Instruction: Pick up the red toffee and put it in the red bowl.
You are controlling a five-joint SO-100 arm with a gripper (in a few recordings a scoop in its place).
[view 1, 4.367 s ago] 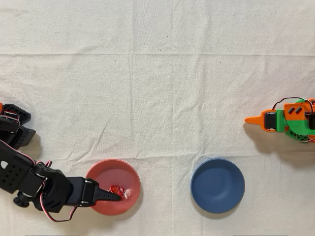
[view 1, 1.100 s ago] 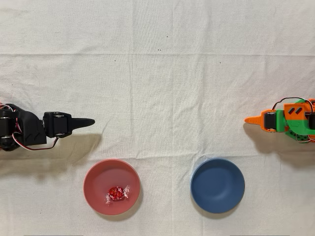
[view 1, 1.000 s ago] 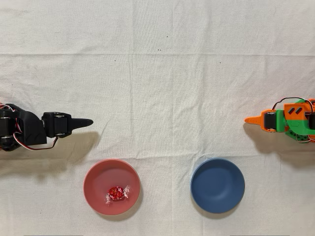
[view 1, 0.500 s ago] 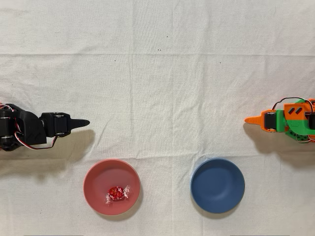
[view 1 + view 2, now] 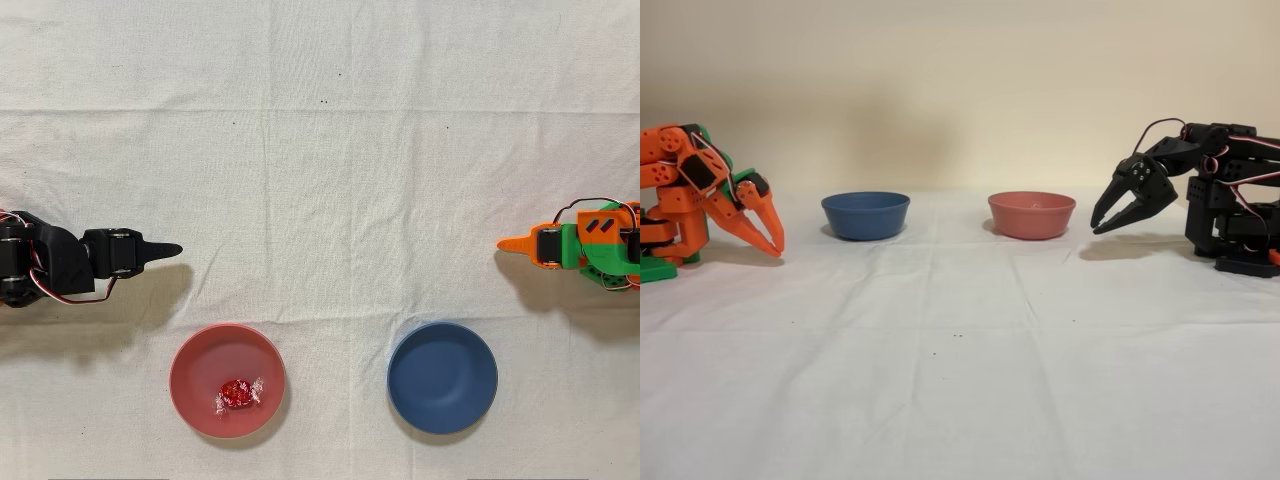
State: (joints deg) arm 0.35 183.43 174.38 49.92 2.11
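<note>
The red toffee [image 5: 236, 393] lies inside the red bowl [image 5: 190, 352], a little right of and below the bowl's centre in the overhead view, its clear wrapper ends spread out. In the fixed view the red bowl [image 5: 1031, 215] stands upright and its wall hides the toffee. My black gripper [image 5: 175, 248] is at the left edge of the overhead view, above the bowl in the picture and well apart from it. In the fixed view the gripper [image 5: 1097, 228] hangs to the right of the bowl with its tips together and nothing between them.
A dark blue bowl [image 5: 442, 377] sits to the right of the red one in the overhead view, and this blue bowl [image 5: 865, 215] is left of it in the fixed view. The idle orange arm [image 5: 575, 245] stands at the overhead view's right edge. A white cloth [image 5: 330, 180] covers the table.
4.4 s ago my gripper was over the red bowl at the toffee. It has since pulled away to the left edge, drifting slightly further left in the last second. The toffee has stayed in the bowl.
</note>
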